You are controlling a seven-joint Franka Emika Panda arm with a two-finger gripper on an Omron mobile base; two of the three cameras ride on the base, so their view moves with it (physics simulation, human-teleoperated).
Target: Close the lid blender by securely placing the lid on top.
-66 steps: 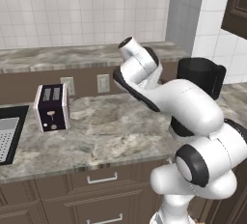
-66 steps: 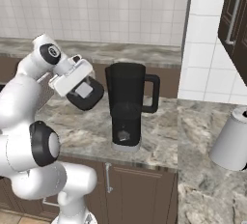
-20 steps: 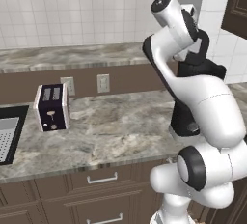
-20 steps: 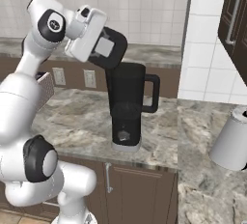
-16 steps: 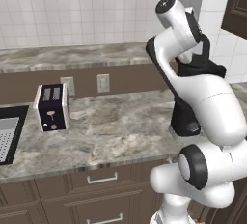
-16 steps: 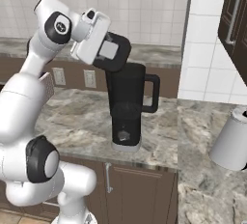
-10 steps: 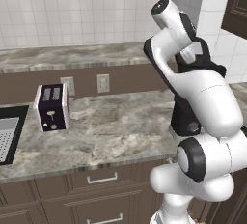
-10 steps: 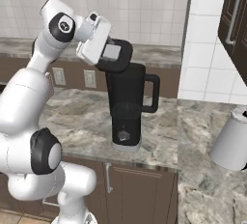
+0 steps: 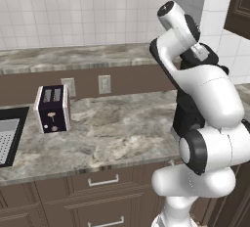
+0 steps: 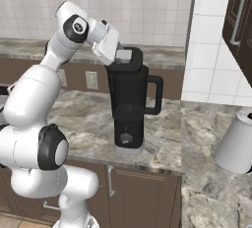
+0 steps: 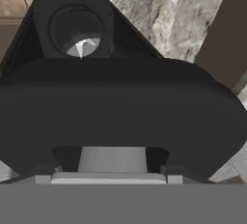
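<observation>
Lid (image 10: 124, 55) in my fingers (image 10: 119, 55), pinched but tilted, right at the blender (image 10: 130, 105) jug's rim, over its left side. Whether it touches the rim I cannot tell. In the hand view the lid (image 11: 120, 117) lies across the frame with the jug's base far below, so the move left is, I judge, straight down along the jug's upright axis. Toaster (image 9: 51, 108) and grey kettle (image 10: 237, 141) stand well apart on the surface (image 10: 88, 119); nothing blocks the way.
</observation>
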